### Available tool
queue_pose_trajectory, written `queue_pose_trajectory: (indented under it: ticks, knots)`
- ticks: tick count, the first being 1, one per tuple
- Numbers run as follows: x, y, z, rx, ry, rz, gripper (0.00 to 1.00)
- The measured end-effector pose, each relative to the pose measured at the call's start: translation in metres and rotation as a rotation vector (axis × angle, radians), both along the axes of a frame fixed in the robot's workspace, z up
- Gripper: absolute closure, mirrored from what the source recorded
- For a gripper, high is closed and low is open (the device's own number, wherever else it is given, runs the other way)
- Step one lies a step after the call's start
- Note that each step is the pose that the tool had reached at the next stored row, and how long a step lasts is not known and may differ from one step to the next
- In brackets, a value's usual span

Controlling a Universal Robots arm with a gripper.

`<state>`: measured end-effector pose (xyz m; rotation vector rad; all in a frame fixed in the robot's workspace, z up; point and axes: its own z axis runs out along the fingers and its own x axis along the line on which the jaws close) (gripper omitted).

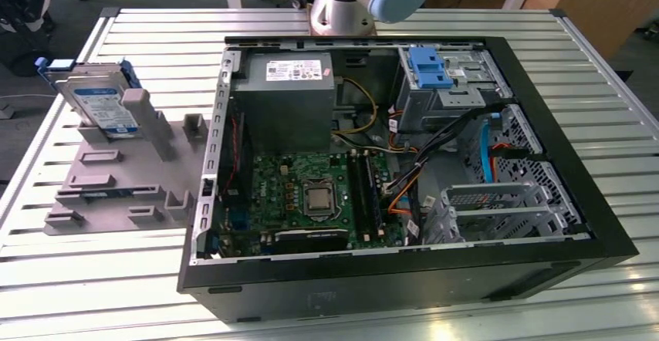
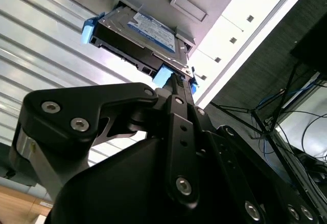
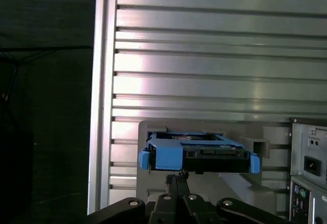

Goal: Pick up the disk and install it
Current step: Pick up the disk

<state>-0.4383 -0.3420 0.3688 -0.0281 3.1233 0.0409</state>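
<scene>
By a corner of the tabletop (image 1: pixel 165 40), upright in a grey stand (image 1: pixel 103 175), the disk (image 1: pixel 98 102) — gripper (image 3: pixel 179 174) apart from it, pinched together, empty; best opened wide and squared to the disk's edges.

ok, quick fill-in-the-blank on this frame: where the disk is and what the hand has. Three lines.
1. The disk stands in a grey holder on the exterior view's ___ of the open computer case.
2. The disk's plastic carrier frame is ___.
3. In the first wrist view the hand points toward the disk and holds ___.
Missing words: left; blue; nothing.
</scene>
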Motion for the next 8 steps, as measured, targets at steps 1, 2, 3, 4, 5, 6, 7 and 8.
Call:
queue_pose_trajectory:
  ticks: [1, 2, 3, 4, 5, 6, 7, 8]
  knots:
    - [0.0000, 0.0000, 0.0000, 0.0000, 0.0000, 0.000, 0.89]
    - [0.0000, 0.0000, 0.0000, 0.0000, 0.0000, 0.000, 0.89]
    - [0.0000, 0.0000, 0.0000, 0.0000, 0.0000, 0.000, 0.89]
    - [0.0000, 0.0000, 0.0000, -0.0001, 0.0000, 0.000, 0.89]
    - [0.0000, 0.0000, 0.0000, 0.0000, -0.0001, 0.000, 0.89]
    - [0.0000, 0.0000, 0.0000, 0.0000, -0.0001, 0.000, 0.89]
    - [0.0000, 0.0000, 0.0000, 0.0000, 0.0000, 0.000, 0.89]
    - [0.0000, 0.0000, 0.0000, 0.0000, 0.0000, 0.001, 0.89]
